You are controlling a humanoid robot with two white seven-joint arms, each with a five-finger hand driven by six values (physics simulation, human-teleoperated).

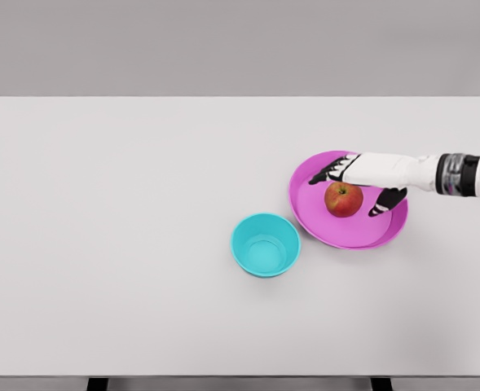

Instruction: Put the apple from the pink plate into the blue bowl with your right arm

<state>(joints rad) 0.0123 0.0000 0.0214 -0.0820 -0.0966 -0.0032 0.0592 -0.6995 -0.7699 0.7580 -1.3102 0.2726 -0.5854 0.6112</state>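
Reach step: your right hand (pixel 358 183) hovers spread over the apple (pixel 343 199) on the pink plate (pixel 350 232). Close on it, then carry toward eight o'clock, to the blue bowl (pixel 265 244).

The right arm (pixel 460 173) is cut off by the picture's edge at 3 o'clock. The right hand (pixel 362 181) hides part of the pink plate (pixel 337 232)'s far rim; whether its fingers touch the apple (pixel 343 199) cannot be told.
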